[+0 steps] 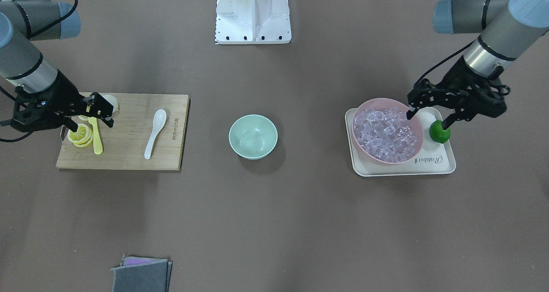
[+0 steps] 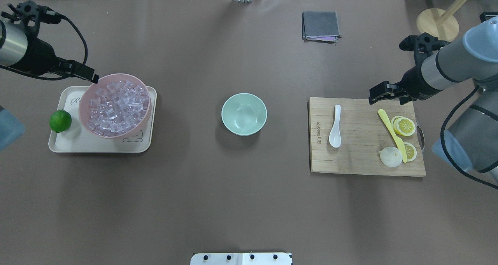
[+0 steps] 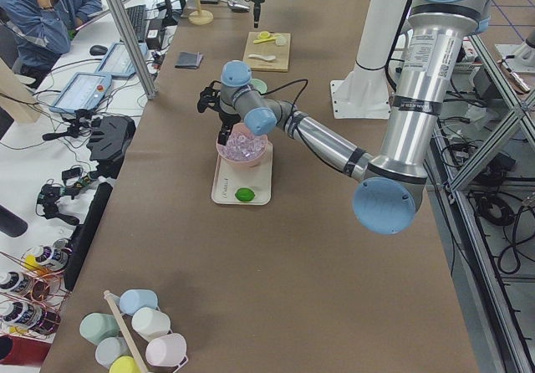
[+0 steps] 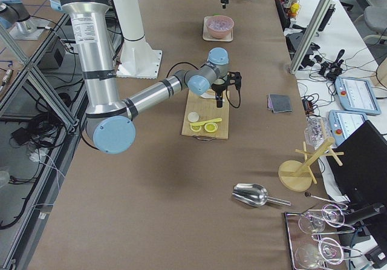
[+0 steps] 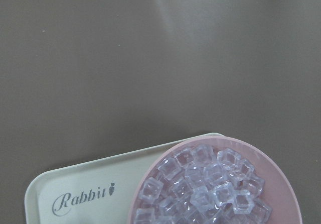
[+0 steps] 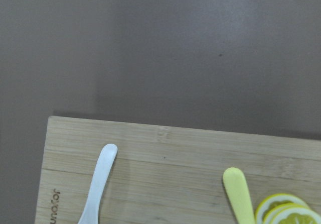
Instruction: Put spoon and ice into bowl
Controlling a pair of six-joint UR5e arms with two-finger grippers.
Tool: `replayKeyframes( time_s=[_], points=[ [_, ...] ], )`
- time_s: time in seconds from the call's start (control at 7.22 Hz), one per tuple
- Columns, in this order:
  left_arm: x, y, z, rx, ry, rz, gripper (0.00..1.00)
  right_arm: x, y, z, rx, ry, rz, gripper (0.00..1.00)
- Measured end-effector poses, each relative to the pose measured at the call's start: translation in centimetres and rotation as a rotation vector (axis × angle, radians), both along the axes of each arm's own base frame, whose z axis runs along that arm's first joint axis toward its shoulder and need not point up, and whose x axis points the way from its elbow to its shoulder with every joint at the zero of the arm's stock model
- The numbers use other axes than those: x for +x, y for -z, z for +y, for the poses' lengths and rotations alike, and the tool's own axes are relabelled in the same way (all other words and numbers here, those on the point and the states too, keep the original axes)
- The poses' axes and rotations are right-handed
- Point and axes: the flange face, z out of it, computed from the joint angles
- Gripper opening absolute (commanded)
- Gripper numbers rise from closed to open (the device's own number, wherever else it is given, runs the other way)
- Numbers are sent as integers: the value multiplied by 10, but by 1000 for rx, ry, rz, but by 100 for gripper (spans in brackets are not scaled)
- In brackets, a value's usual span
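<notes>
The white spoon [image 1: 154, 131] lies on the wooden cutting board [image 1: 128, 152]; it also shows in the overhead view [image 2: 335, 128] and the right wrist view [image 6: 98, 184]. The mint-green bowl [image 1: 253, 136] stands empty at the table's middle [image 2: 244, 114]. The ice [image 1: 388, 133] fills a pink bowl [image 2: 83, 113] on a cream tray. My left gripper [image 1: 430, 118] is open and empty above the pink bowl's rim, near the lime. My right gripper [image 1: 107, 114] is open and empty above the board's edge by the yellow knife, apart from the spoon.
The cream tray [image 2: 78, 144] also holds a green lime [image 2: 60, 120]. A yellow knife [image 2: 389, 127], lemon slices [image 2: 405, 125] and a pale lemon end [image 2: 390, 157] lie on the board. A grey cloth [image 2: 320, 25] lies at the far side.
</notes>
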Motion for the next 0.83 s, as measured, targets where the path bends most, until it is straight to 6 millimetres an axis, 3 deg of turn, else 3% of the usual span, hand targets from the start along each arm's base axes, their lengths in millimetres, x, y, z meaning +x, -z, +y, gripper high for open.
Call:
replayKeyframes(
  time_s=[0.42, 0.69, 0.83],
  points=[
    [33, -1, 5, -4, -30, -14, 97, -68, 1, 25, -61, -31, 37, 90],
    [46, 7, 2, -19, -28, -2, 97, -107, 1, 24, -93, -33, 50, 83],
    [48, 10, 2, -24, -24, 4, 97, -121, -1, 19, -98, -39, 62, 73]
  ],
)
